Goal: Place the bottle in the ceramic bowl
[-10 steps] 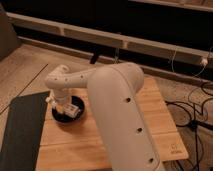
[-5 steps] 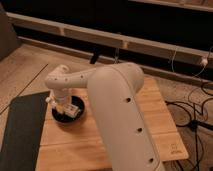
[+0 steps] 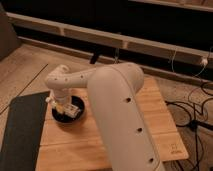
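One gripper point(image 3: 60, 104) over my bowl point(image 3: 68, 116) — perhaps holding the bottle; finger state, I cannot tell.

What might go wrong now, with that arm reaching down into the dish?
1. The tool sits right over the round black glossy ceramic bowl, so pulling away carelessly might nudge it across the wooden board.
2. The small bottle may still be between the fingers and might roll out once let go.
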Controlling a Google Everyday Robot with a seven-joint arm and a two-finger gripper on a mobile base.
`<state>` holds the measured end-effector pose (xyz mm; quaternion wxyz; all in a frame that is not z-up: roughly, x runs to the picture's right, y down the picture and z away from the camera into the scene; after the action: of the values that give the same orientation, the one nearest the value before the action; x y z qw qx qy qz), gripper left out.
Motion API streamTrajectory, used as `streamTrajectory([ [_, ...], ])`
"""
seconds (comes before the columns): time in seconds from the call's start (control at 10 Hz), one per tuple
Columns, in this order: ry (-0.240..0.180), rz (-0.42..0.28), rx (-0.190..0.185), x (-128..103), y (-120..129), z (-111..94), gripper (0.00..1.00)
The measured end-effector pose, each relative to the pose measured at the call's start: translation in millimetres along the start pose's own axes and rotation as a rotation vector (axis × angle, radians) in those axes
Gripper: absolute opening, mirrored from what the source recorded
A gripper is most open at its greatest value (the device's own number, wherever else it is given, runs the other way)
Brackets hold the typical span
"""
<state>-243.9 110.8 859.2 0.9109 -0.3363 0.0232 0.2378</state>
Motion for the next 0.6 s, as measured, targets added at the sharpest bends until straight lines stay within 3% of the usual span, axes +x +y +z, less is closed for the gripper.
streamTrajectory([
  [0.4, 0.000, 0.000, 0.000, 0.0, 0.0, 0.0, 0.01],
  [0.6, 0.000, 0.000, 0.000, 0.0, 0.0, 0.0, 0.14],
])
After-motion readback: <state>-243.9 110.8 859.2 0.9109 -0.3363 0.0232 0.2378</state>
